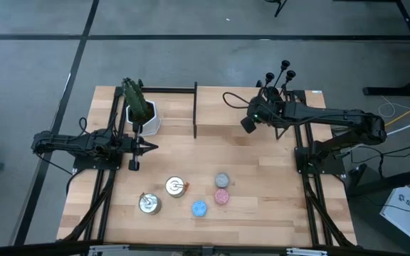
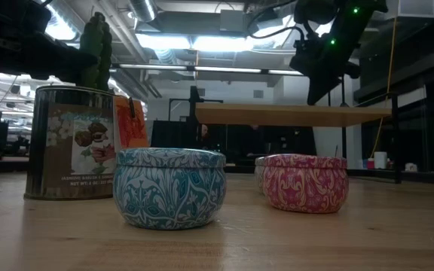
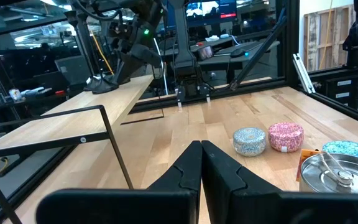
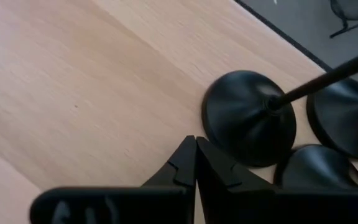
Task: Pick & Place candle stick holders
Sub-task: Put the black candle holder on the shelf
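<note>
My right gripper [image 4: 196, 144], jaws closed and empty, hovers beside the candle stick holders [image 1: 280, 78] at upper right. They look rigid, top-heavy and tippable; I should grip a thin stem [image 4: 328, 71]. My left gripper [image 1: 148, 147] waits closed at centre left.

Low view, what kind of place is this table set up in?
Probably an open lab or workshop. Exposed ceiling ducts and strip lights run overhead, with further desks and metal frames behind the wooden table.
</note>
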Controlling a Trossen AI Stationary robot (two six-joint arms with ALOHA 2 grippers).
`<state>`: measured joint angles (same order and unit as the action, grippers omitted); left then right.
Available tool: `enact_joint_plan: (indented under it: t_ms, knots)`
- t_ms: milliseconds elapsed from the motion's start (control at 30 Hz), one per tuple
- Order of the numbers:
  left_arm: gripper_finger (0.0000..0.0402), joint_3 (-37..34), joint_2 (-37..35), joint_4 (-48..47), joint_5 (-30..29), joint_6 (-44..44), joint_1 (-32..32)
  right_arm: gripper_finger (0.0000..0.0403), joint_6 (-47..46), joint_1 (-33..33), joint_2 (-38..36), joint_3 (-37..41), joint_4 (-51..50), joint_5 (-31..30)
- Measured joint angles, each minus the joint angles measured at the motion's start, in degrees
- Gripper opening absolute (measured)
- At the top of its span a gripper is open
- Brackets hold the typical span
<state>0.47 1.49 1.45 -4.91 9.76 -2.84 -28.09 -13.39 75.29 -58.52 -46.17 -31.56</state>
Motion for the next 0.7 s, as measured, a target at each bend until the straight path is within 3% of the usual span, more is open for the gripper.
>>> enact_joint_plan:
  t_ms: [700]
  knots:
    - [0.0004,0.0,0.0,0.0,0.0,0.0,0.0,0.0011,-2.5,-0.6,0.0,0.0,-1.3,2.1]
